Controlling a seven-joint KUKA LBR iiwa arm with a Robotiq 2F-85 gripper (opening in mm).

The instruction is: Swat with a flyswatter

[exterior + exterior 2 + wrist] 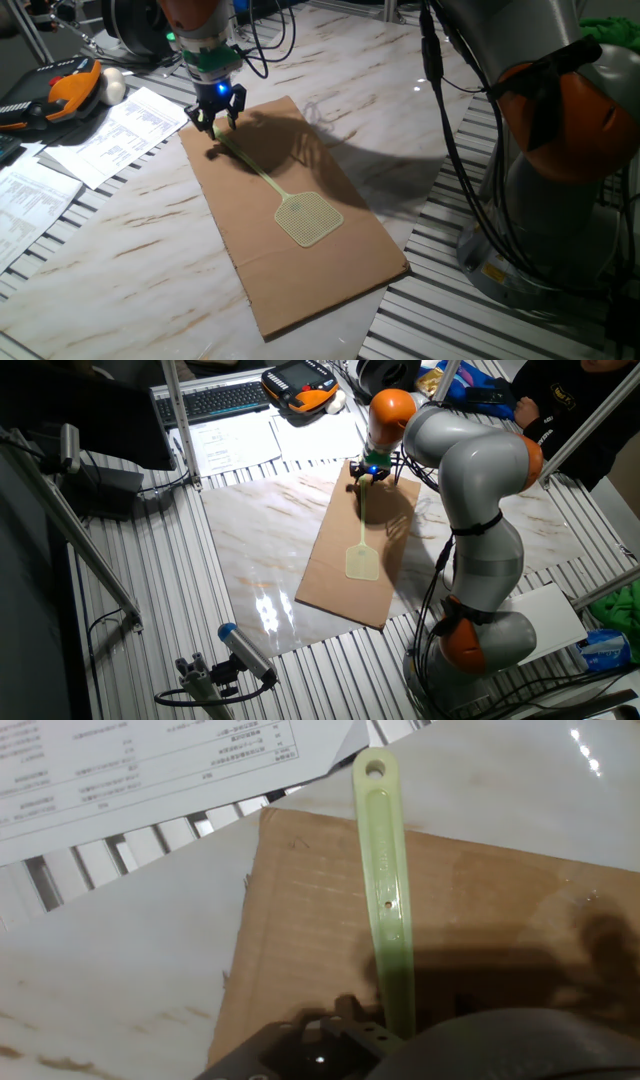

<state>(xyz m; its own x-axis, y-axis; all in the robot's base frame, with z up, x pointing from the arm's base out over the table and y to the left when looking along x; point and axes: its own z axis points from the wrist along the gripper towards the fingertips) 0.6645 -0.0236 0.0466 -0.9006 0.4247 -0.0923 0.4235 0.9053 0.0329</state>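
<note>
The flyswatter (308, 220) is pale yellow-green, and its square mesh head lies low over the brown cardboard sheet (330, 270). Its thin handle (250, 165) runs up and left into my gripper (215, 120), which is part open around the handle near its end. In the other fixed view the gripper (368, 475) stands at the cardboard's far edge with the swatter head (362, 563) below it. The hand view shows the handle (385, 880) crossing the cardboard (300, 940), its holed tip pointing away. The fingers are partly in sight at the bottom edge there.
Printed papers (110, 135) lie left of the cardboard. An orange and black pendant (60, 92) and a white ball (113, 86) sit at the far left. The arm's base (560, 190) stands at the right. A keyboard (215, 400) is at the back.
</note>
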